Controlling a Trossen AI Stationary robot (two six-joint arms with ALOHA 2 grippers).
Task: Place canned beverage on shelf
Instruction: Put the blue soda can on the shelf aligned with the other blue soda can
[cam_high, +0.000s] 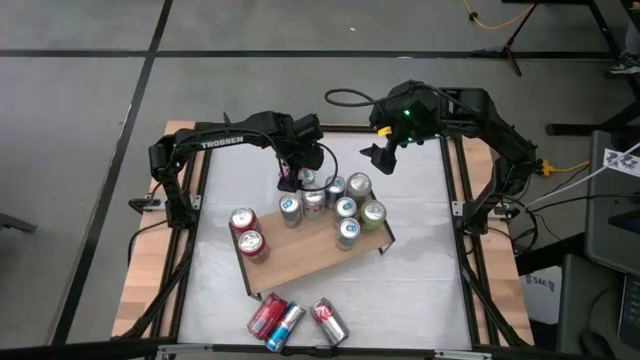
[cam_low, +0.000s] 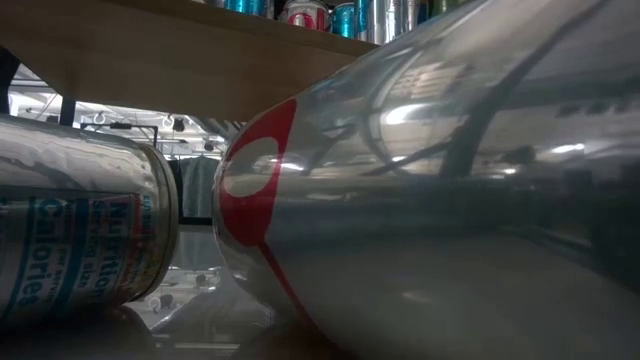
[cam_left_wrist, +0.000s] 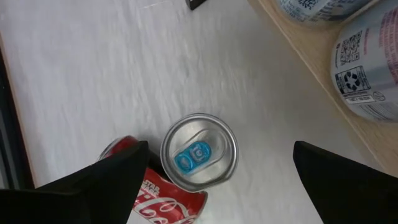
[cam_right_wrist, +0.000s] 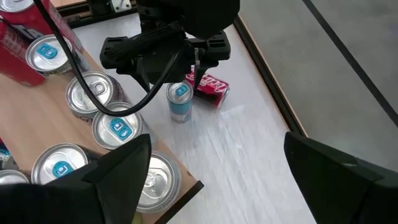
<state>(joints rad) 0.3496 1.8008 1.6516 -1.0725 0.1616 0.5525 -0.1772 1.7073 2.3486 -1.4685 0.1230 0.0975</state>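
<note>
Pick step: left gripper (cam_left_wrist: 214, 177), jaws wide, hangs over upright blue-tab can (cam_left_wrist: 199, 151) just behind the shelf (cam_high: 310, 255); next, descend and close; right gripper (cam_right_wrist: 211, 168) waits wide nearby.

Even overhead light, soft shadows; glare and close-up blur on the low view's can (cam_low: 430, 200).

Wood grain on the shelf (cam_high: 310, 255), light-brown and matt, with a thin black metal frame beneath. Cans on it show bright, polished metal lids (cam_right_wrist: 118, 127), some with blue tabs. Close up, a silver can (cam_low: 450, 200) gleams, glossy and mirror-smooth, reflecting the ceiling lights. Standing on the tabletop (cam_left_wrist: 93, 74), white, dull and faintly streaked, is a blue-tabbed can (cam_left_wrist: 199, 152) with a brushed-looking top. Beside it lies a red can (cam_left_wrist: 168, 202), shiny. The left pincer (cam_left_wrist: 214, 180) has matt black fingers.
</note>
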